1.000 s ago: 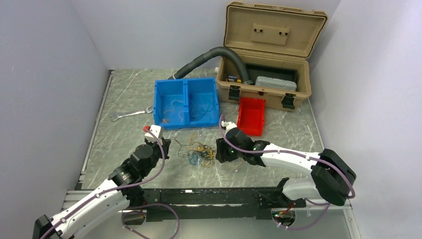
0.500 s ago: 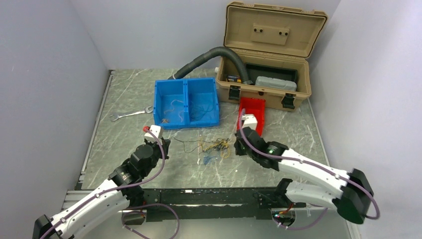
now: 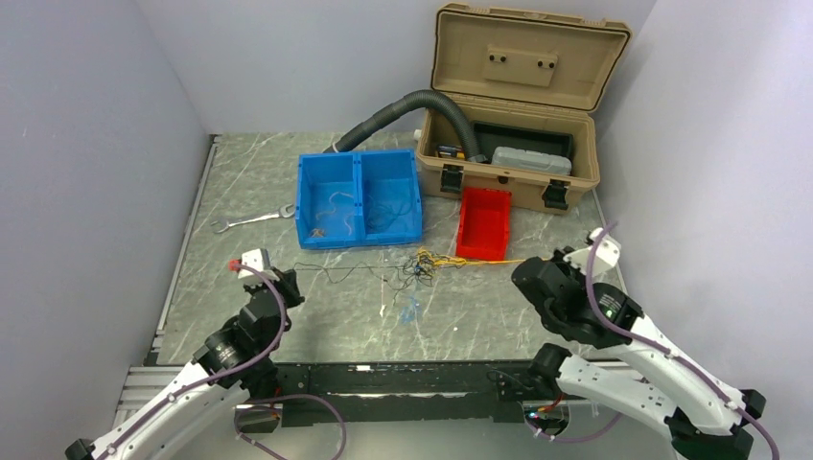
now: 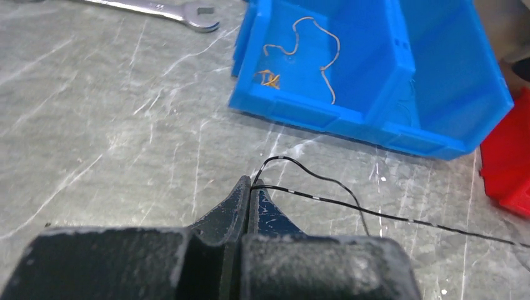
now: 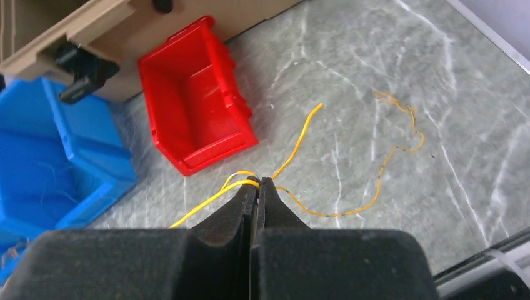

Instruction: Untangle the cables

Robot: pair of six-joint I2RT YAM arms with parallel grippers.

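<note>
Left fingers (image 4: 234,206): clamped on black cable (image 4: 312,197), anchoring it.
Right fingers (image 5: 275,209): clamped on yellow cable (image 5: 301,137), likely to stretch tangle (image 3: 422,265) apart.

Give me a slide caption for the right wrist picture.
Right gripper pinches a yellow wire above the grey table, near an empty red bin.

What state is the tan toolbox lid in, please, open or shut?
Open: the lid stands upright behind the toolbox, its contents showing.
</note>
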